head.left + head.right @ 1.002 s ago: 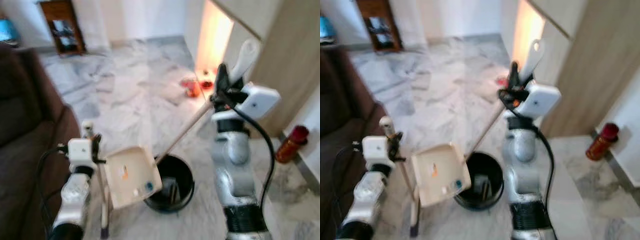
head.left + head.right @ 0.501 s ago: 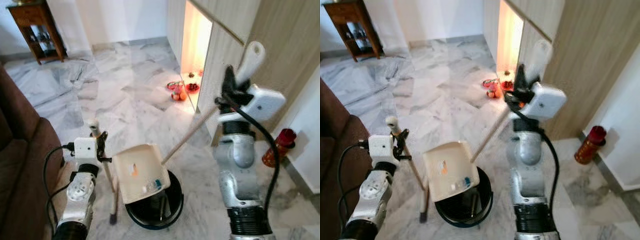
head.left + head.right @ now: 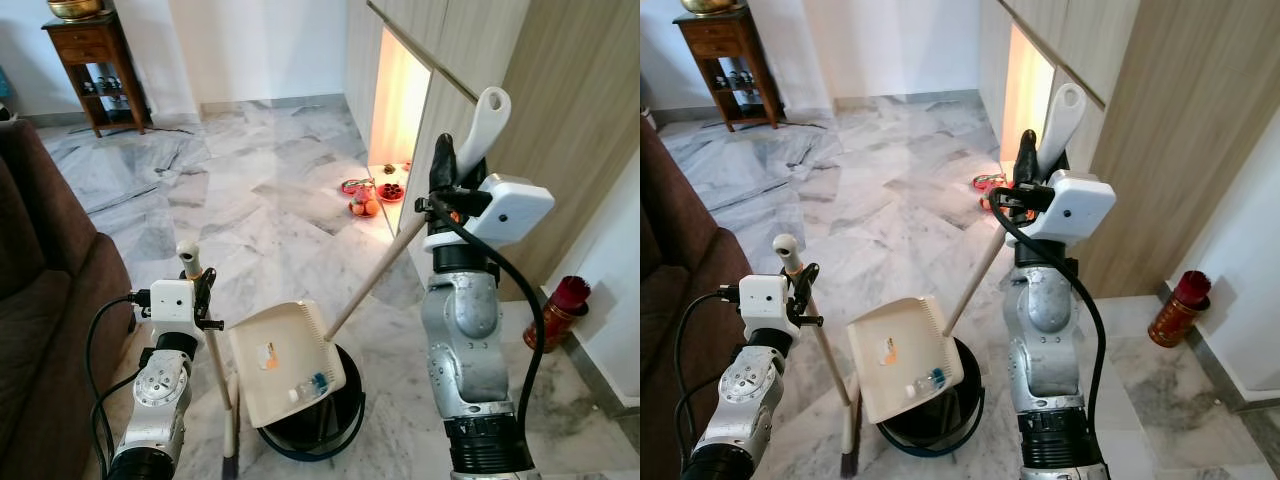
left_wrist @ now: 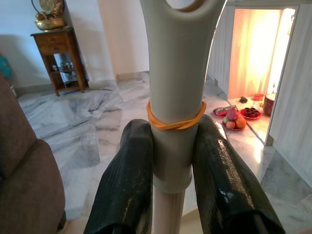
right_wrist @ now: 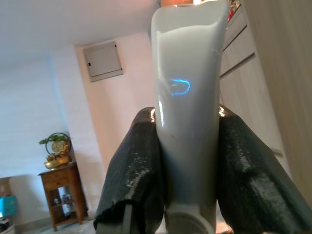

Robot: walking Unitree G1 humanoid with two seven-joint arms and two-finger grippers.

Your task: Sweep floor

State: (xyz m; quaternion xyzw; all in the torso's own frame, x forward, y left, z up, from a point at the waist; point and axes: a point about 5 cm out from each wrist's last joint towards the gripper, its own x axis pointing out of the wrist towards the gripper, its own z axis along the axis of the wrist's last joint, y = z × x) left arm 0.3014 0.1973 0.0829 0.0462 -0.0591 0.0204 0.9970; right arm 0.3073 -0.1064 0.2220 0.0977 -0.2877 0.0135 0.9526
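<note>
My left gripper point(image 3: 201, 291) is shut on the cream handle of a long broom point(image 3: 214, 352); the brush end point(image 3: 230, 466) rests on the marble floor beside the bin. The left wrist view shows both fingers point(image 4: 131, 165) pressed against that handle point(image 4: 177, 73), just below an orange rubber band. My right gripper point(image 3: 446, 186), raised at chest height, is shut on the long handle point(image 3: 376, 278) of a cream dustpan point(image 3: 280, 365). The pan hangs tilted over a black bin point(image 3: 345, 418), with a small clear plastic bottle with a blue label in it. The right wrist view shows the grip point(image 5: 187, 68) clamped between the fingers.
A brown sofa point(image 3: 40, 270) stands close on my left. A wood-panel cabinet wall point(image 3: 575, 110) runs along the right, with a lit alcove and offerings of fruit point(image 3: 365, 200) on the floor. A red bottle point(image 3: 558, 310) stands by the right wall. A wooden side table point(image 3: 95, 55) is far back.
The whole picture has shifted and sharpened, so the camera has moved. Both grippers keep their hold, and the dustpan stays tilted over the bin.
</note>
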